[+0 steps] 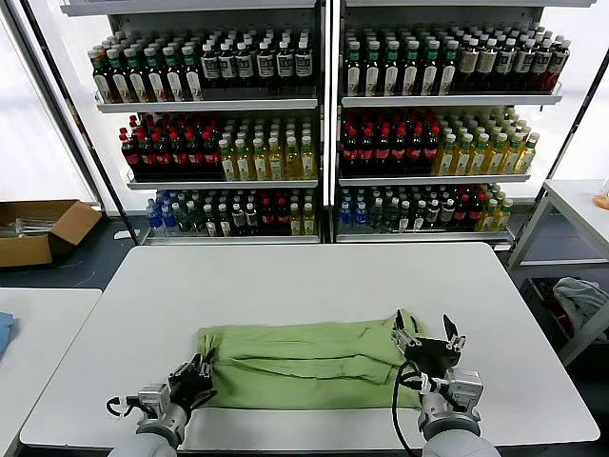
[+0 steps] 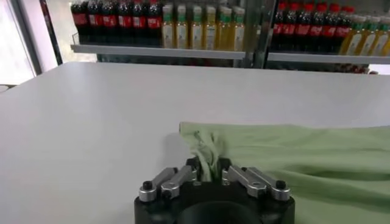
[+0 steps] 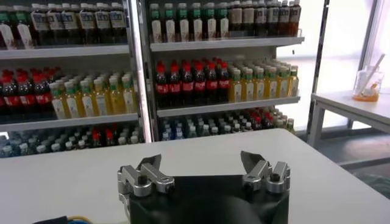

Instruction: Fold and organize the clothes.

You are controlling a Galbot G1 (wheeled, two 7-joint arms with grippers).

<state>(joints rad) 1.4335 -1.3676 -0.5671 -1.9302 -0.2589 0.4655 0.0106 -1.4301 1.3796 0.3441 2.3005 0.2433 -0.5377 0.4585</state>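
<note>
Lying half-folded on the near part of the table (image 1: 314, 286), the shirt (image 1: 304, 364) has one end pinched tight in my left gripper (image 2: 209, 172). My right gripper (image 1: 426, 340) hangs wide open and empty over the other end. I judge a one-sided pull would skew the fold.

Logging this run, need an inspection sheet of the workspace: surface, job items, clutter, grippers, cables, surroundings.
Surface: white table, bare apart from the shirt.
Job's things: one green shirt, partly folded into a long band near the front edge, plain side up.
Clutter: nothing seen on the table.
Grippers: left gripper shut on the shirt's left end, fabric bunched between the fingers; right gripper open above the shirt's right end, holding nothing.
Cables: black cable looping beside the right wrist.
Surroundings: bottle shelves behind, cardboard box on the floor to the left, side tables at both sides.
</note>
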